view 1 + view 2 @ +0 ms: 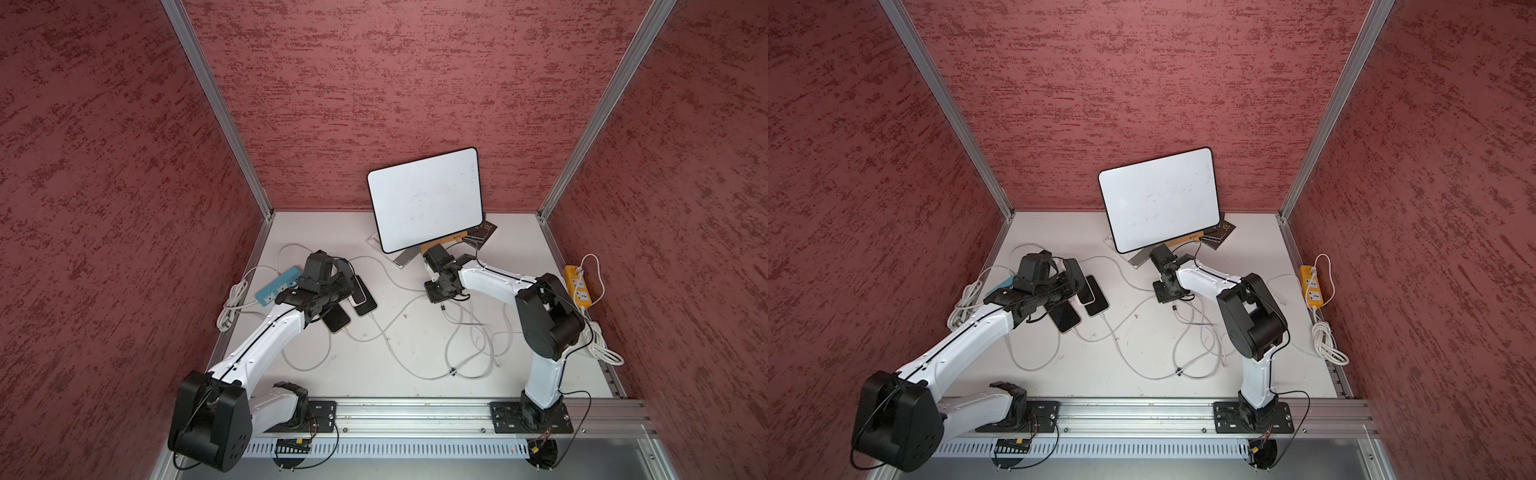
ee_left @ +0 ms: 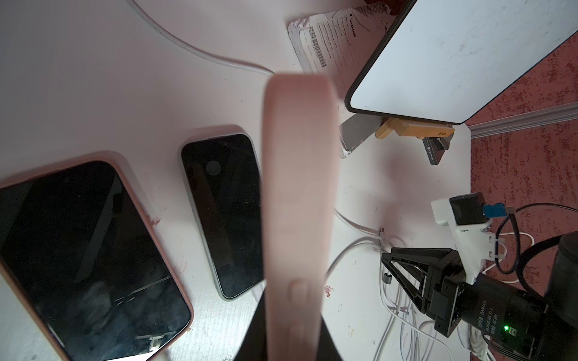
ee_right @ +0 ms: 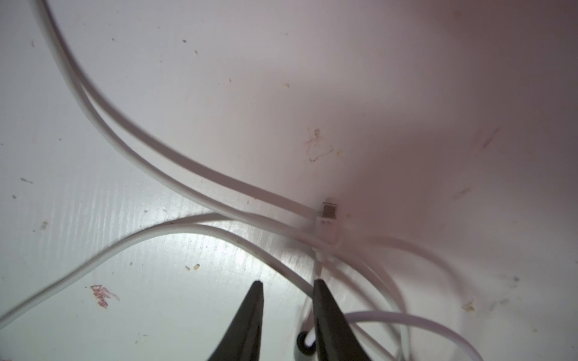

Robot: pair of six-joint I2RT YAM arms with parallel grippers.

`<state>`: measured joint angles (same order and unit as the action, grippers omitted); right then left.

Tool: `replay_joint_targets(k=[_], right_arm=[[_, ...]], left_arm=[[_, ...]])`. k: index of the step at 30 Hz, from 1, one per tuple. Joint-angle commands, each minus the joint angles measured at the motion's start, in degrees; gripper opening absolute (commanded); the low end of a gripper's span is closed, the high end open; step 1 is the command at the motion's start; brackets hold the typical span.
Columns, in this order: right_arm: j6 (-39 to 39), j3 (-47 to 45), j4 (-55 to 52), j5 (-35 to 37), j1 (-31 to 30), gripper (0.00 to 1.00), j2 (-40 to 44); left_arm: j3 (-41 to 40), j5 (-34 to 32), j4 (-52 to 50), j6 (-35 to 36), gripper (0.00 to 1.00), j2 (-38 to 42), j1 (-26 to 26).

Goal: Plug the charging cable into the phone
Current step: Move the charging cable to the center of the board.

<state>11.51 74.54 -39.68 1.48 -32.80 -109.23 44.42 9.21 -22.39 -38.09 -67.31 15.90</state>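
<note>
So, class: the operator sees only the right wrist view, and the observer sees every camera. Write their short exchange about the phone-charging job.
Operator: My right pincer hangs open over white cables and a plug. Where's the phone?
Observer: The left pincer grips a pink phone edge-on.
Operator: Any others?
Observer: A second pink phone and a pale-cased phone lie flat, screens up, beside it.

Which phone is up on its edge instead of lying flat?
The gripped phone in the left gripper, showing only its pink edge in the left wrist view. The pink-cased phone and grey-cased phone lie flat, screens up.
</note>
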Motion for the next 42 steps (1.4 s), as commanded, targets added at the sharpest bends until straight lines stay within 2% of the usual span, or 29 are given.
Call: replay_joint_targets(k=[1, 6, 14, 22, 28, 34, 42], right_arm=[[-0.1, 0.9, -0.9, 1.1, -0.3, 0.3, -0.3], [-0.2, -1.8, 1.0, -2.4, -0.4, 0.27, 2.8], [0.0, -5.3, 0.6, -2.6, -0.8, 0.24, 7.5], [-0.2, -4.6, 0.2, -4.5, -1.0, 0.24, 4.7], [0.2, -3.6, -0.2, -2.5, -1.3, 0.25, 2.6], [0.9, -2.6, -1.4, 2.4, -1.3, 0.29, 0.5], [0.8, -2.7, -1.4, 3.5, -1.3, 0.3, 0.1]], left_arm=[[0.4, -0.7, 1.6, 0.8, 0.0, 1.1, -0.3], [0.4, -0.9, 1.6, 0.8, 0.0, 1.3, -0.2], [0.1, -0.7, 2.0, 0.6, 0.0, 1.0, -0.3], [0.1, -0.7, 1.8, 0.7, 0.0, 1.1, -0.3], [0.2, -0.7, 1.8, 0.8, 0.0, 1.0, -0.3], [0.2, -0.6, 1.9, 0.8, 0.0, 0.6, -0.3], [0.2, -0.5, 1.9, 0.8, 0.0, 0.4, -0.3]])
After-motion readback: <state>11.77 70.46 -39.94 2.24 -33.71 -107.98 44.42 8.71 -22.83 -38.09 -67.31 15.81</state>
